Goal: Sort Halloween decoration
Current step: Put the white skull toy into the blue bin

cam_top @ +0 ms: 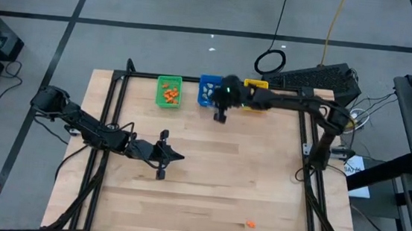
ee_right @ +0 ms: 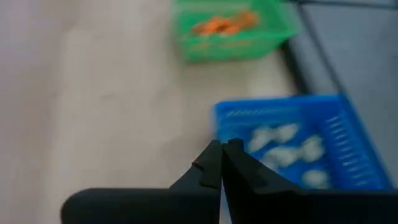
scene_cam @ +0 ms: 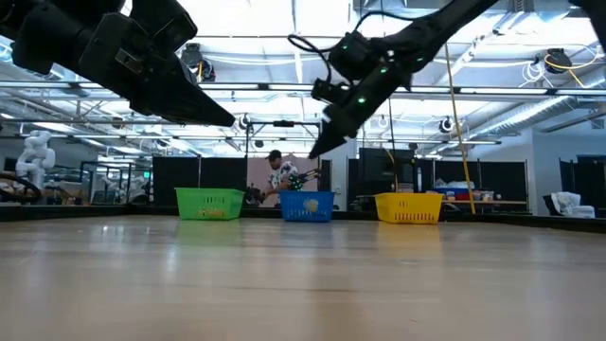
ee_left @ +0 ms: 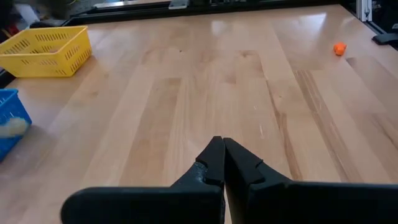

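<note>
- Your right gripper (cam_top: 220, 117) hangs above the table just in front of the blue bin (cam_top: 208, 90), fingers pinched together with nothing visible between them. From this, it looks free to go after another piece.
- Your left gripper (cam_top: 162, 156) waits over the left-middle of the table (cam_top: 207, 183), also clenched and empty, clear of the bins so the right arm has room along the back edge.
- The bins stand in a row at the far edge so each colour gets its own place: orange trinkets (cam_top: 168, 93) lie in the green bin (cam_top: 167, 102), pale trinkets (ee_right: 283, 152) in the blue one, and the yellow bin (ee_left: 46, 53) stands beside it. You cannot tell what it holds.
- One orange trinket (cam_top: 250, 224) lies alone near the front edge, well apart from both grippers. By colour, it likely belongs in the green bin.
</note>
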You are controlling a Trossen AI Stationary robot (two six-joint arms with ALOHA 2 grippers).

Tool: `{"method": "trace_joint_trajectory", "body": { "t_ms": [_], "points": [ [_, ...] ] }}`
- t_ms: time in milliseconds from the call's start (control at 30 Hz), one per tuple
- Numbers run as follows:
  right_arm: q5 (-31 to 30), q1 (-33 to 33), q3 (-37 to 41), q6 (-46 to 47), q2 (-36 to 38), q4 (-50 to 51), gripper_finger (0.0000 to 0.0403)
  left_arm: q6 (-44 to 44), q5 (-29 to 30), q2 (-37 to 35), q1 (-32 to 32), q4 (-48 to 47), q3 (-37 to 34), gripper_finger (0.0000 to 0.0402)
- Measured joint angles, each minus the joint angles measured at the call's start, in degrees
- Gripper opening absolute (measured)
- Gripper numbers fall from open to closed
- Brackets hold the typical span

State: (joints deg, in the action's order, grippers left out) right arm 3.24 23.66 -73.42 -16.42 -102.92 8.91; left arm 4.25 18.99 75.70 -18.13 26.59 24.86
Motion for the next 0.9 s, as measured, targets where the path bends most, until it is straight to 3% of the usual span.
{"method": "trace_joint_trajectory", "body": {
  "t_ms": [100,267,567,733,900],
  "points": [
    [0.2,3.0,-5.6,-1.3,-3.5,2.5,0.0,0.0,0.0,0.0,0.0,0.0,0.0,0.0],
    [5.8,5.9,-12.5,-0.8,-8.8,10.1,0.0,1.4,0.0,0.0,0.0,-0.1,0.0,0.0],
    [5.7,3.6,-13.4,2.6,-4.5,28.7,0.0069,1.4,0.0,0.0,-0.3,-0.4,0.0,0.0],
    [2.4,2.7,-9.3,4.4,-2.0,36.9,0.0115,1.5,0.0,0.0,-0.5,-0.3,0.0,0.0],
    [2.3,2.3,0.6,4.0,-0.6,32.7,0.0142,1.5,0.0,0.0,-0.5,-0.2,0.0,0.0]
  ]
}}
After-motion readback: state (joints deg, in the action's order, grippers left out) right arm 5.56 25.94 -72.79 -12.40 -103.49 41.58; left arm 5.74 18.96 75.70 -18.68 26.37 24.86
